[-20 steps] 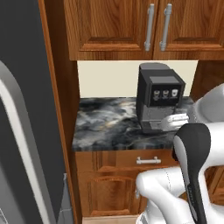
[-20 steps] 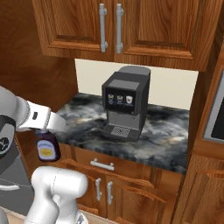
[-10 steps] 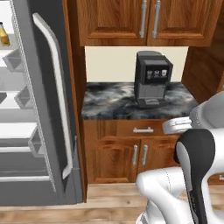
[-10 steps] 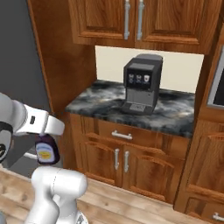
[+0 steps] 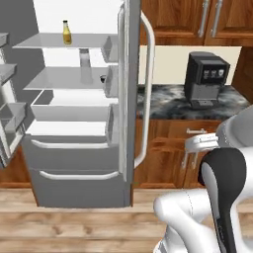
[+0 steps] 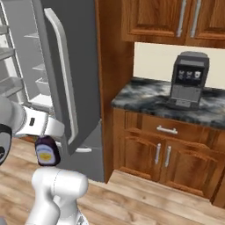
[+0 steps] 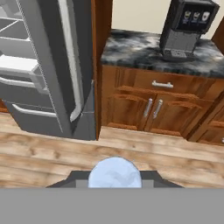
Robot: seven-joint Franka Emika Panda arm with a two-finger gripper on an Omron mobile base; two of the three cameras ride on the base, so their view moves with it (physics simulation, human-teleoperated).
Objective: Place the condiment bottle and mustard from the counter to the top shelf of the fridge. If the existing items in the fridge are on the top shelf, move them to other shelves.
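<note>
Right base view: the gripper (image 6: 47, 139) is clamped tight on the condiment bottle (image 6: 47, 151), over open wooden floor (image 6: 145, 197) beside the fridge (image 6: 66, 79) door's edge.

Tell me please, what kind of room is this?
A home kitchen, rendered in simulation. An open fridge with pale shelves stands beside a marbled stone counter over brown wooden cabinets, and a dark coffee machine sits on that counter.
</note>
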